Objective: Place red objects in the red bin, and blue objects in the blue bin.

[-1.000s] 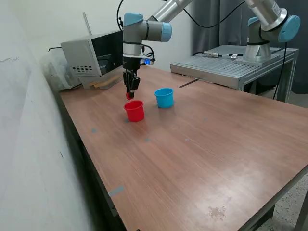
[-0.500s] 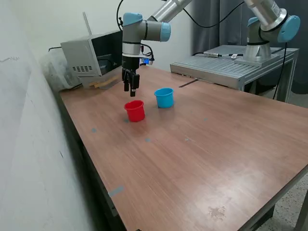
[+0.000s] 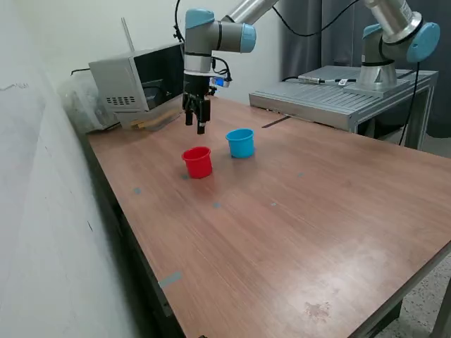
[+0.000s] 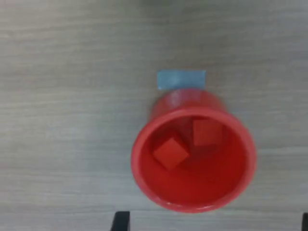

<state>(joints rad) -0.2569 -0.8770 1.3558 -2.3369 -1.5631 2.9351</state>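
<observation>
Two red cubes (image 4: 170,153) inside red cup (image 4: 144,166), fingers (image 3: 200,127) released above it, empty

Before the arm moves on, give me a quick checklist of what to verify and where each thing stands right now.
1. Red cubes in the red cup: ok, two red cubes lie inside it in the wrist view.
2. Gripper empty: ok, nothing shows between its fingers in the exterior view.
3. Gripper clear of the red cup's rim: ok, it hangs above the cup.
4. Red cup upright: ok.
5. Blue cup upright and apart from the red cup: ok.
6. Blue cubes in the blue cup: cannot tell, its inside is not visible, and no blue cubes show on the table.
</observation>
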